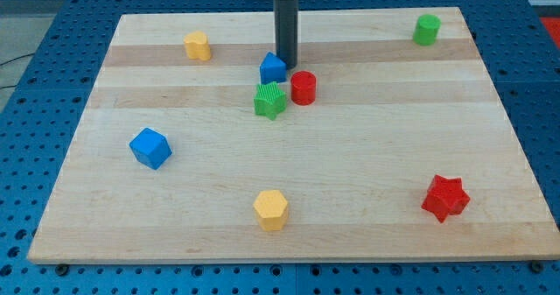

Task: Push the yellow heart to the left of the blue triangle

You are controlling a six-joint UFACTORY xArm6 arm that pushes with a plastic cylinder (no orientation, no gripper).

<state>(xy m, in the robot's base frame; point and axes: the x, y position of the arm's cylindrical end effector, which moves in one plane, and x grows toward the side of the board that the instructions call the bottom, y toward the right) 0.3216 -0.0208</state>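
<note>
The yellow heart [198, 45] lies near the view's upper left of the wooden board [367, 155]. The blue triangle [273, 67] sits near the top centre, well to the right of the heart. My tip [286, 59] is at the blue triangle's upper right edge, touching it or very close. The tip is far from the yellow heart. A green star [270, 100] lies just below the blue triangle, and a red cylinder [303, 87] lies to its lower right; the three blocks are bunched together.
A blue cube [150, 148] lies at the left middle. A yellow pentagon-like block [271, 209] lies near the bottom centre. A red star [445, 198] is at the lower right. A green cylinder [426, 30] is at the top right corner.
</note>
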